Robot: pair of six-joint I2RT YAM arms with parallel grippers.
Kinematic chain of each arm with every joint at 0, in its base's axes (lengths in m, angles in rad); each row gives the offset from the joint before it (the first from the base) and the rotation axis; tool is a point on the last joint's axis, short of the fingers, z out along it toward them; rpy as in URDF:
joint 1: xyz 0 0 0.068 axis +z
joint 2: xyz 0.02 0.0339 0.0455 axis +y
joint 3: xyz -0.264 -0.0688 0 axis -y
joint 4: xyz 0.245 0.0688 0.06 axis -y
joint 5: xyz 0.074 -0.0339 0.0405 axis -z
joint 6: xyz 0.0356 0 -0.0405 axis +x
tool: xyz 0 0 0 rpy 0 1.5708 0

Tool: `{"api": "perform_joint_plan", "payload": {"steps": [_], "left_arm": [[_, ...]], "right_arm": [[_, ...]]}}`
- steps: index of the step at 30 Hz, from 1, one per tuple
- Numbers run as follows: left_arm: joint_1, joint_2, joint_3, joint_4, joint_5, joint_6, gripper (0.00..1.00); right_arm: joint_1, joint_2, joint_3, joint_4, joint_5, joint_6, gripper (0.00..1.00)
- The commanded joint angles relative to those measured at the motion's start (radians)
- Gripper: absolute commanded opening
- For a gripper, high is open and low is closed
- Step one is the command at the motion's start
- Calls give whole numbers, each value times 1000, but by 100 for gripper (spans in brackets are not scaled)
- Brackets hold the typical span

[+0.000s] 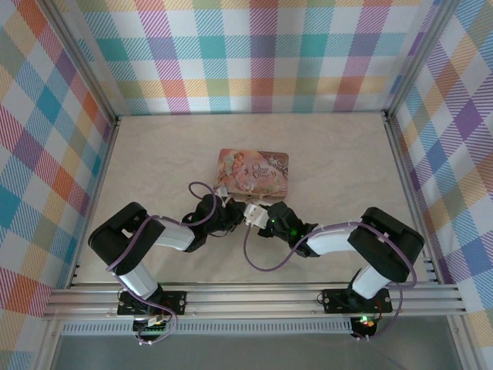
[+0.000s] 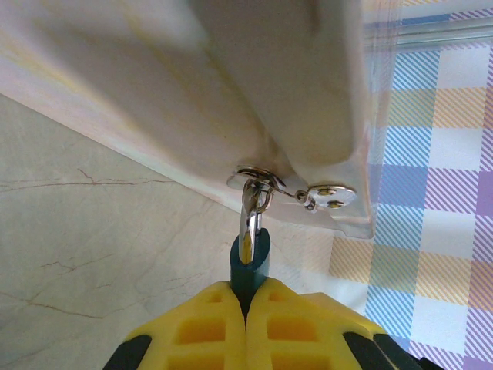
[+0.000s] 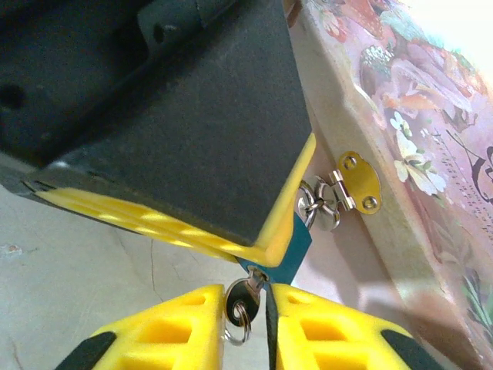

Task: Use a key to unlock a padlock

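Pastel plaid walls (image 1: 254, 54) close in a pale, marbled tabletop (image 1: 347, 154). A pink illustrated tin (image 1: 254, 173) lies near its middle. Cursive lettering runs across the lid among flowers and a figure, and it reads "Once Upon a Time". No brand or label is legible on the arms.

The left gripper (image 2: 246, 297) has its yellow fingers (image 2: 200, 331) pressed together on the blue body of the padlock (image 2: 250, 258), with only the top of the body showing above the tips. The thin silvery shackle (image 2: 253, 204) passes through the ring of the tin's small metal hasp (image 2: 331, 196) on the tin's near side, so the padlock hangs at the tin's front edge, just above the tabletop.

The right gripper (image 3: 248, 297) comes in from the opposite side. Its fingers (image 3: 323, 331) stand almost together, closing on the round head of a small silvery key (image 3: 245, 294). A little split ring (image 3: 239, 327) dangles below the key. The key's tip touches the padlock's free end, right beside the left gripper's fingertip. Whether the blade is inside the keyhole cannot be told.
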Motion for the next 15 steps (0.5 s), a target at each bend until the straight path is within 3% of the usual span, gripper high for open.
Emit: {"api": "perform_joint_plan", "payload": {"steps": [1, 15], "left_arm": [[-7, -21, 16, -6, -21, -4, 3], [-8, -25, 10, -6, -22, -4, 2]], "right_arm": [[5, 16, 16, 45, 7, 32, 19], [5, 32, 14, 65, 27, 87, 3]]}}
